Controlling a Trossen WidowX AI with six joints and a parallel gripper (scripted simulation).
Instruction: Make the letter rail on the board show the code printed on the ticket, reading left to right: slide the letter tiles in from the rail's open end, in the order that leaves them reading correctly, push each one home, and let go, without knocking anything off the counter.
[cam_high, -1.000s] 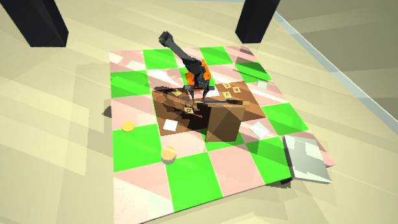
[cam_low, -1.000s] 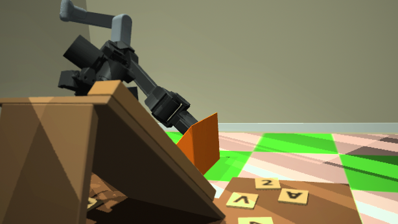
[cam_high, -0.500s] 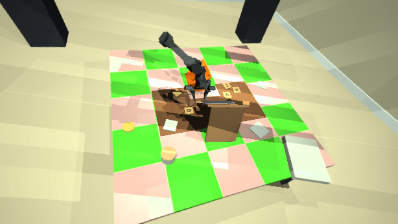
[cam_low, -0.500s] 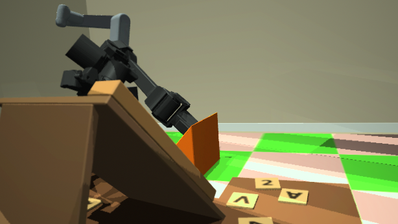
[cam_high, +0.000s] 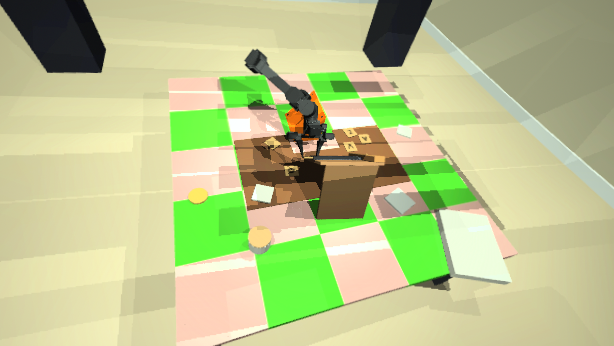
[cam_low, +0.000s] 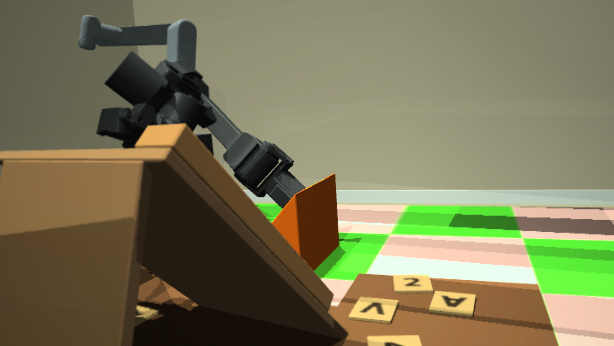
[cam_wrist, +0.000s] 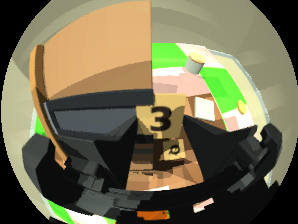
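Observation:
My gripper (cam_high: 310, 157) (cam_wrist: 160, 119) is shut on a tan tile marked 3 (cam_wrist: 161, 111), upright in the wrist view. The tile is at the end of the dark rail (cam_high: 337, 158) (cam_wrist: 95, 120) on the slanted wooden board (cam_high: 347, 192) (cam_low: 70, 200) (cam_wrist: 100, 55); whether it is inside the rail I cannot tell. No tile shows in the visible rail. Loose tiles marked 2 (cam_low: 412, 283), A (cam_low: 452, 304) and V (cam_low: 373, 309) lie on the brown mat (cam_high: 390, 162) (cam_low: 505, 300). Another tile (cam_high: 291, 170) (cam_wrist: 174, 150) lies below the gripper. No ticket code is readable. The board hides my fingertips in the exterior view.
Another tile (cam_high: 272, 143) lies left of the arm. A capped cylinder (cam_high: 260, 239) (cam_wrist: 194, 64) and a yellow disc (cam_high: 198, 195) (cam_wrist: 242, 107) stand at the front left. A white card (cam_high: 262, 193) (cam_wrist: 204, 108) is nearer the mat. A large white slab (cam_high: 472, 245) is front right.

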